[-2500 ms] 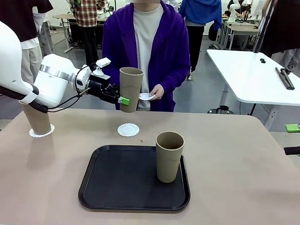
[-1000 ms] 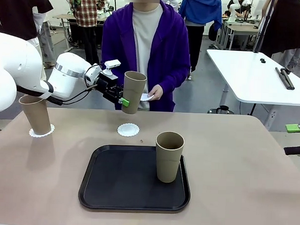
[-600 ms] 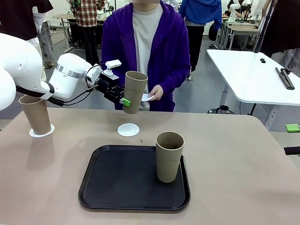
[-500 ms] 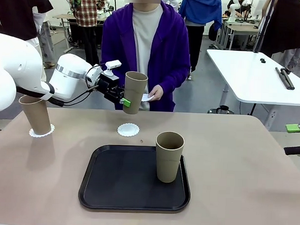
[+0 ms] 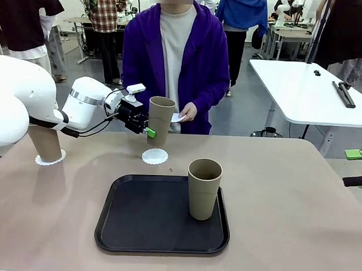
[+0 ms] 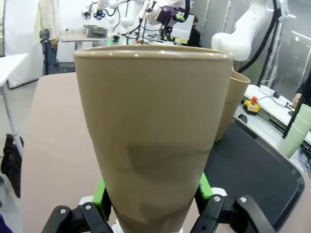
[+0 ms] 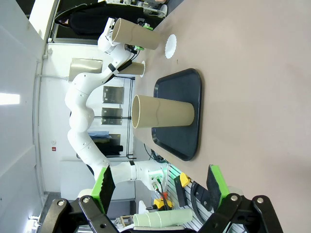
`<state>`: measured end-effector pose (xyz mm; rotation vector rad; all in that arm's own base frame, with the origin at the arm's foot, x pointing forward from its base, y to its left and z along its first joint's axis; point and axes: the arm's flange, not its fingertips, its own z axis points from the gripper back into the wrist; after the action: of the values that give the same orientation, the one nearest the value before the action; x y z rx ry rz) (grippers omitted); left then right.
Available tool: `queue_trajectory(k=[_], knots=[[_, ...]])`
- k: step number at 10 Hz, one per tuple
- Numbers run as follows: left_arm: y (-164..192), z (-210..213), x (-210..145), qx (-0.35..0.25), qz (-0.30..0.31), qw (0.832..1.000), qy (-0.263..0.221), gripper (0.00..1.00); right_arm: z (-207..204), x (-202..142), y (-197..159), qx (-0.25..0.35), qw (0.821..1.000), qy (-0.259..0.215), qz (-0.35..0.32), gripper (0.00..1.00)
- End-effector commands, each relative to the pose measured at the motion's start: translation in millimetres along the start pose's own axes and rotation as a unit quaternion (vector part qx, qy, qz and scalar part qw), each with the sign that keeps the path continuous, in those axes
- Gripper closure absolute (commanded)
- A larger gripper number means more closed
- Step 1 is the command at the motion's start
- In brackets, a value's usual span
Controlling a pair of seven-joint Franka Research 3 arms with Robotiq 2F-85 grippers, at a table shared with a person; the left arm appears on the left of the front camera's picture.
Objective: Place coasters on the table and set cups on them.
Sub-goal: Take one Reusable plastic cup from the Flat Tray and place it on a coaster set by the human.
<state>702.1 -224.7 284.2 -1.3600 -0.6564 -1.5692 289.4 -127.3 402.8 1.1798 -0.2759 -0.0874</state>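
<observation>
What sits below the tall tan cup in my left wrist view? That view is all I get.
Observer: In the front view, the left gripper holds that tall tan matte cup, slightly tilted, over a small round white paper doily on the beige table.
Operator: Any cups placed already?
Observer: One identical cup stands on a second doily at the table's left side.
Operator: And the person?
Observer: The person's hand holds a third doily.

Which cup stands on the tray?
The front cup, on the black tray; the left cup sits on a doily, the left tool holds the third cup.
</observation>
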Motion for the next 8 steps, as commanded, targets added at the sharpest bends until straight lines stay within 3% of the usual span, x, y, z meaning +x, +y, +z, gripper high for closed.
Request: queue_trajectory(k=[1, 3, 5, 8], knots=[[19.2, 7.4, -2.3, -0.042, -0.013, 0.999, -0.003, 0.18, -0.5, 0.7, 1.1, 0.006, 1.000, -0.001, 0.004, 0.00], [18.9, 3.2, -7.6, -0.069, -0.014, 0.998, -0.007, 0.18, -0.5, 0.7, 1.1, 0.006, 1.000, -0.001, 0.004, 0.00], [0.3, -9.7, -16.5, -0.048, -0.004, 0.999, -0.007, 0.18, -0.5, 0.7, 1.1, 0.006, 1.000, -0.001, 0.004, 0.00], [0.3, -9.7, -16.5, -0.048, -0.004, 0.999, -0.007, 0.18, -0.5, 0.7, 1.1, 0.006, 1.000, -0.001, 0.004, 0.00]])
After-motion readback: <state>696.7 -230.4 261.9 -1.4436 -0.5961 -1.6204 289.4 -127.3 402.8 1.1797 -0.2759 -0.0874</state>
